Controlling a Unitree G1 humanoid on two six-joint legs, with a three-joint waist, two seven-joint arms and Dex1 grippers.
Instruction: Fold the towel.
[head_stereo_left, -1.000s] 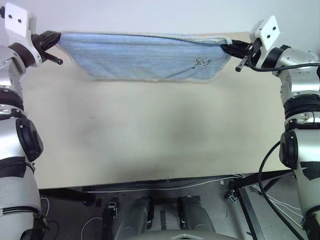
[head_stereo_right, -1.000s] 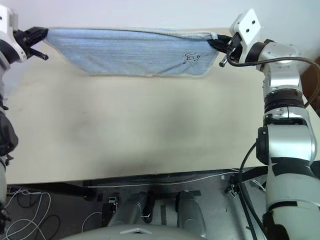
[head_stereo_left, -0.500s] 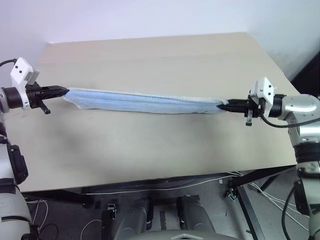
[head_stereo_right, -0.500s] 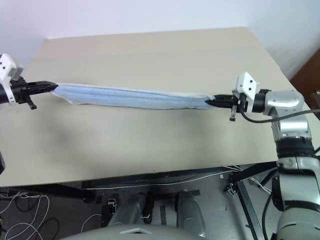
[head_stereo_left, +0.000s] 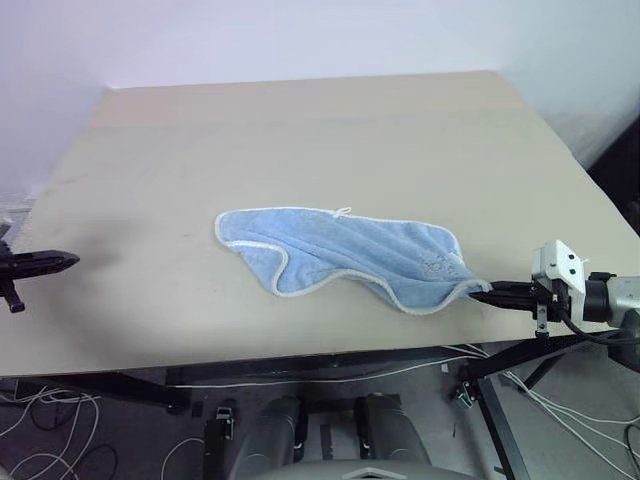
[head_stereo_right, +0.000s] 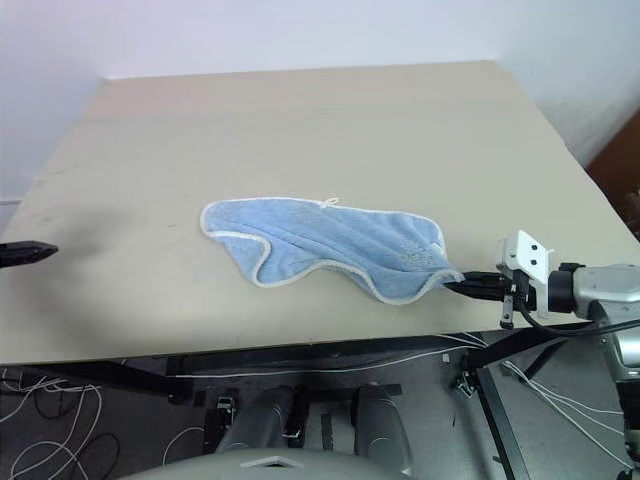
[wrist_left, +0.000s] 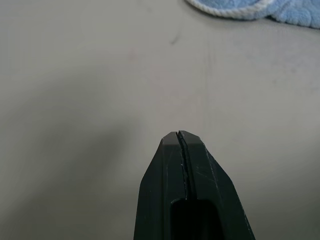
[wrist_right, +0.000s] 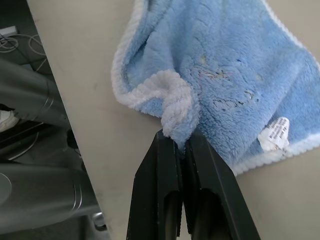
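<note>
The light blue towel (head_stereo_left: 340, 250) with white edging lies rumpled and partly bunched on the beige table (head_stereo_left: 300, 130), its small white loop (head_stereo_left: 342, 211) on the far edge. My right gripper (head_stereo_left: 472, 293) is low at the table's front right, shut on the towel's near right corner (wrist_right: 176, 125), next to the dark logo (wrist_right: 225, 102) and a white label (wrist_right: 274, 134). My left gripper (head_stereo_left: 75, 260) is shut and holds nothing, hovering low over the table's left edge, well apart from the towel's left end (wrist_left: 240, 7).
The table's front edge (head_stereo_left: 300, 360) runs just below the towel. A black frame (head_stereo_left: 520, 355) and loose cables (head_stereo_left: 40, 440) lie beneath the table. A white wall stands behind it.
The towel was stretched in the air between both grippers; now it lies on the table. My left gripper has let go and pulled away left. Both hands came down and back.
</note>
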